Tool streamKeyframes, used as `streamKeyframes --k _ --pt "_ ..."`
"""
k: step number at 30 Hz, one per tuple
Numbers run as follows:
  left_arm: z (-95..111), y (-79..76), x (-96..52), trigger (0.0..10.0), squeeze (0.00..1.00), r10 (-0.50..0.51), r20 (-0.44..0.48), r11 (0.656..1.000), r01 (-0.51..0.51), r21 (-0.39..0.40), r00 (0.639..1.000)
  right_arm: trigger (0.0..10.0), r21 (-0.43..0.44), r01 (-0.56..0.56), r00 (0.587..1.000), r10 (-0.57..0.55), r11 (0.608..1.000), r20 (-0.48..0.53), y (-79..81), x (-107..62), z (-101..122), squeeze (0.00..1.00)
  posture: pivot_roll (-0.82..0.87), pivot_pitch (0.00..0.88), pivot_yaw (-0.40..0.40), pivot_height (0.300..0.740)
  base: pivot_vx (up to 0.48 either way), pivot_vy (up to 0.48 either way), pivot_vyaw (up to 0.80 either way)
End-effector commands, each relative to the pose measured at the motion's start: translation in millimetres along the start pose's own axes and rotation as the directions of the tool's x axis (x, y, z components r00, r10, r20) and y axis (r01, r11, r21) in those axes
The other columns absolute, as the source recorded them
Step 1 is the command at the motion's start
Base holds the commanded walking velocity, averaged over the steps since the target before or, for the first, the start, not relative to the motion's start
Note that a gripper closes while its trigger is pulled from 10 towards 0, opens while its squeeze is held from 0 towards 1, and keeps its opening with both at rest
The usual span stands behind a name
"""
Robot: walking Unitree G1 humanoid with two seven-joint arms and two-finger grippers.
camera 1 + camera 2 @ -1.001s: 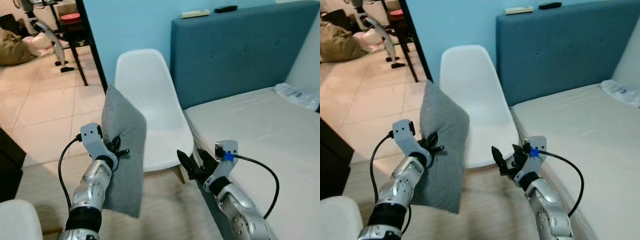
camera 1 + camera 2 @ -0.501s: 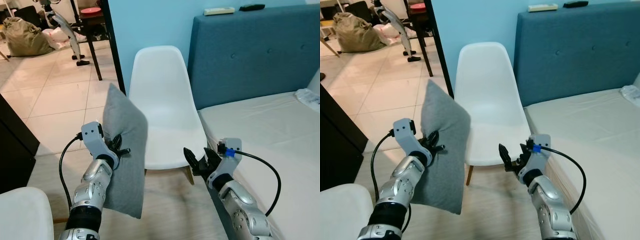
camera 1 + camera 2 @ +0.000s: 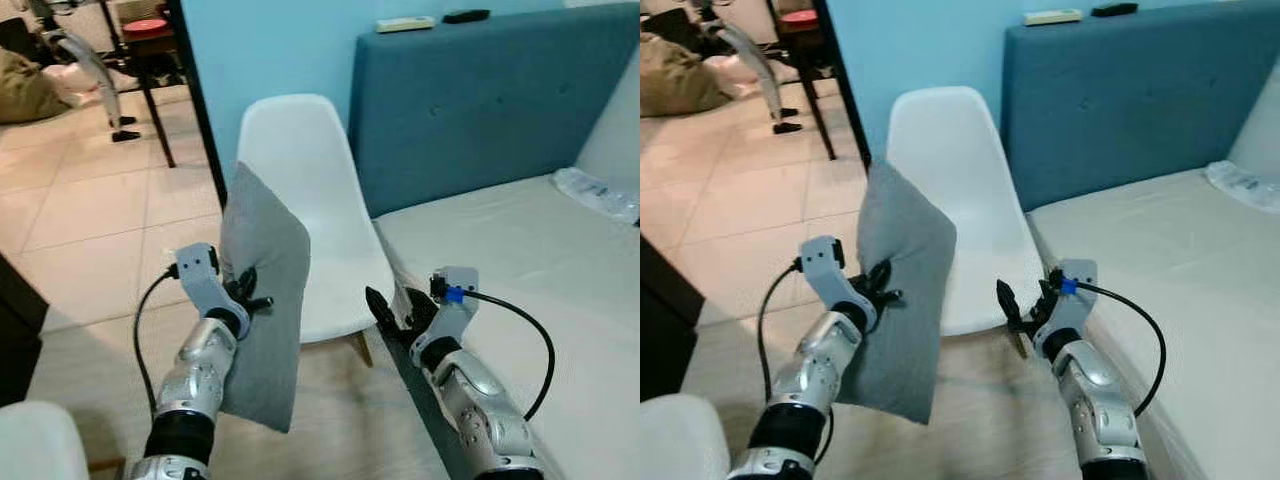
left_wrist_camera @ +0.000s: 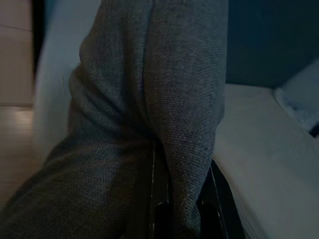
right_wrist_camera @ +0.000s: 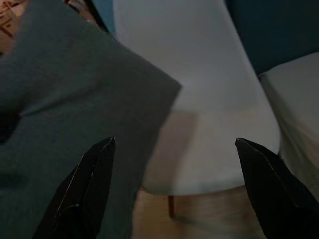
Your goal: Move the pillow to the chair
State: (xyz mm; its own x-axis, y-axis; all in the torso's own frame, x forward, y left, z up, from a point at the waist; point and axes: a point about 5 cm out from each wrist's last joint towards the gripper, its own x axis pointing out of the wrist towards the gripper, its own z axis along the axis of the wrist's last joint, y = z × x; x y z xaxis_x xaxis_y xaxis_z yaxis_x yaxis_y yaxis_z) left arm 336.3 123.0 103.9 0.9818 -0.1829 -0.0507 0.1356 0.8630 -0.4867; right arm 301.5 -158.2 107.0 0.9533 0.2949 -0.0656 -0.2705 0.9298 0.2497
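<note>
While it hangs upright just left of the white chair (image 3: 305, 210), the grey pillow (image 3: 262, 300) is pinched by the left gripper (image 3: 248, 296).
Left wrist: fingers (image 4: 159, 209) clamp a pillow fold. Right wrist: right gripper (image 5: 174, 184) spread wide, holding nothing, facing the chair's seat.

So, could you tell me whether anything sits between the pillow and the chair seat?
Nothing visible does. The left gripper holds the grey pillow just left of the white chair, whose seat is bare.

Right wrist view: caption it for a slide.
Open right claw faces the grey pillow beside the white chair.
</note>
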Motion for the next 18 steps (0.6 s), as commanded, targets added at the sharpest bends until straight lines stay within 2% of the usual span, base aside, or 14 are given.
streamKeyframes --k 1,14,18 --pt "14.8 -10.2 4.9 10.0 0.00 -0.051 0.079 0.999 0.050 0.008 0.996 10.0 -0.001 -0.012 1.000 0.012 1.000 -0.002 2.6 3.1 -1.7 0.00 -0.14 0.039 0.030 0.740 0.270 0.000 0.00" --pt "14.5 -11.8 5.6 10.0 0.00 -0.066 0.079 0.998 0.066 0.014 0.995 10.0 0.003 0.007 1.000 -0.007 1.000 -0.015 0.4 1.6 -7.3 0.00 -0.14 0.039 0.036 0.740 0.301 0.000 0.00" --pt "14.6 -13.4 7.0 10.0 0.00 -0.072 0.080 0.997 0.071 0.018 0.994 10.0 -0.029 0.056 0.997 -0.058 0.998 -0.052 -8.9 -0.7 -13.1 0.00 -0.15 0.036 0.038 0.740 0.301 0.000 0.00"
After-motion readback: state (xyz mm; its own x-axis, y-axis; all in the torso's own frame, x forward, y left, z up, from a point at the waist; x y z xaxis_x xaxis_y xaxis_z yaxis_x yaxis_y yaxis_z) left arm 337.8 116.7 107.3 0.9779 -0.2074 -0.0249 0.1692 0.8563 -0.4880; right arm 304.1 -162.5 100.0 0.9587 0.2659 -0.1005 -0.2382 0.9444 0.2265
